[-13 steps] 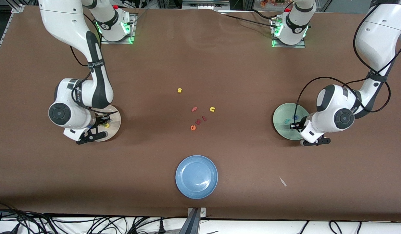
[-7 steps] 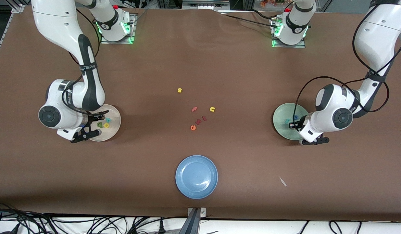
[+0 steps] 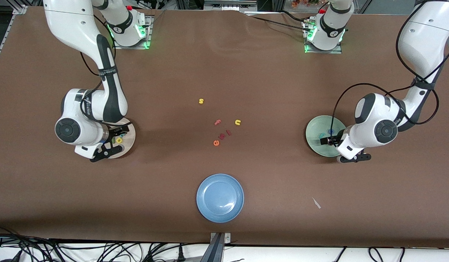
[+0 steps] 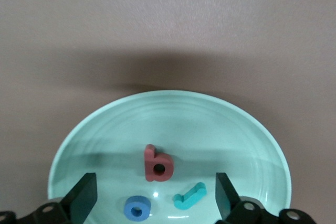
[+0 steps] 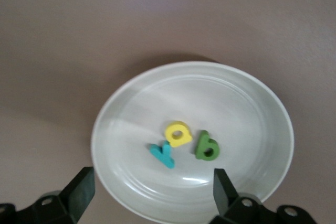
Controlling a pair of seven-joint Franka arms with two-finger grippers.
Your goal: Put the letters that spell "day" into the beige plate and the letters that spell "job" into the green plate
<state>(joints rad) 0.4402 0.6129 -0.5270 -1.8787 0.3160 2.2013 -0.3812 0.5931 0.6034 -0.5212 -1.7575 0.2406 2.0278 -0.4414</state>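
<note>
The beige plate (image 5: 252,93) holds the yellow a (image 5: 178,134), the dark green d (image 5: 207,147) and the teal y (image 5: 163,154), lying close together. My right gripper (image 5: 152,190) hangs open just above this plate (image 3: 129,140), with nothing between its fingers. The green plate (image 4: 105,124) holds the salmon-red b (image 4: 157,164), the blue o (image 4: 137,208) and the teal j (image 4: 190,195). My left gripper (image 4: 155,195) is open low over that plate (image 3: 315,131), and the letters lie loose between its spread fingers.
Loose letters lie mid-table: a yellow s (image 3: 201,101), a yellow u (image 3: 237,122), a pink f (image 3: 217,122), an orange e (image 3: 216,143) and two small red ones beside it. A blue plate (image 3: 220,197) sits nearer the front camera. A white scrap (image 3: 316,203) lies nearby.
Both grippers have opened. The right wrist swung toward the right arm's end of the table, then came back over the beige plate. The left arm has hardly moved.
</note>
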